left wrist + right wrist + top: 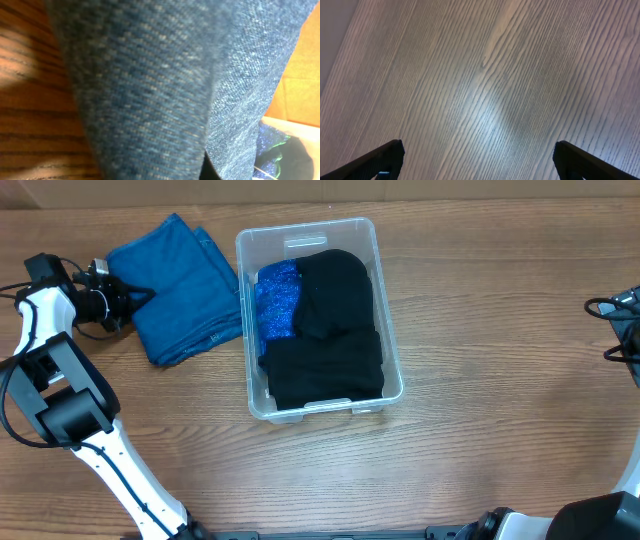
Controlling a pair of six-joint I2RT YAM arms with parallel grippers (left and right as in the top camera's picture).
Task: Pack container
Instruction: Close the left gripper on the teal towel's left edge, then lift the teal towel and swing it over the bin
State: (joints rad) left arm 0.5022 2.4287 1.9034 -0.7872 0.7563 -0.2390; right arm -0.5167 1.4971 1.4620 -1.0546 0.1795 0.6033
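The clear container (393, 340) stands mid-table, holding two black folded cloths (335, 295) (320, 370) and a glittery blue cloth (278, 300) along its left wall. A folded teal-blue cloth (185, 290) lies on the table just left of it. My left gripper (140, 294) is at that cloth's left edge, its dark fingers pinched together on the fabric. In the left wrist view the teal-blue cloth (150, 85) fills the middle of the frame and hides most of the fingers. My right gripper (480, 160) hangs open over bare wood, nothing between its fingers.
The right arm (622, 320) sits at the far right table edge with its cables. The left arm's white links (60, 390) run along the left side. A corner of the container and the glittery cloth (272, 142) show at the left wrist view's lower right.
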